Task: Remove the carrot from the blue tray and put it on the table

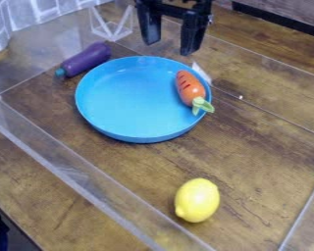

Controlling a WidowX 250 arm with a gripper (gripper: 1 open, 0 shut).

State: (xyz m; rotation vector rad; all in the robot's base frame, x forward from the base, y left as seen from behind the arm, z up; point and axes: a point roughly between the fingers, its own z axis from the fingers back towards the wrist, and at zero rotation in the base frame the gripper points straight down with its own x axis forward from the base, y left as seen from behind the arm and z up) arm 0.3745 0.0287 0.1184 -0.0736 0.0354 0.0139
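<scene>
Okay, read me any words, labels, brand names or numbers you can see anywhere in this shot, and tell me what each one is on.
None can be read. No text shows on the blue tray, the carrot, the lemon, the eggplant, the hand or the table; bright marks on the wood look like glare, not print.
</scene>
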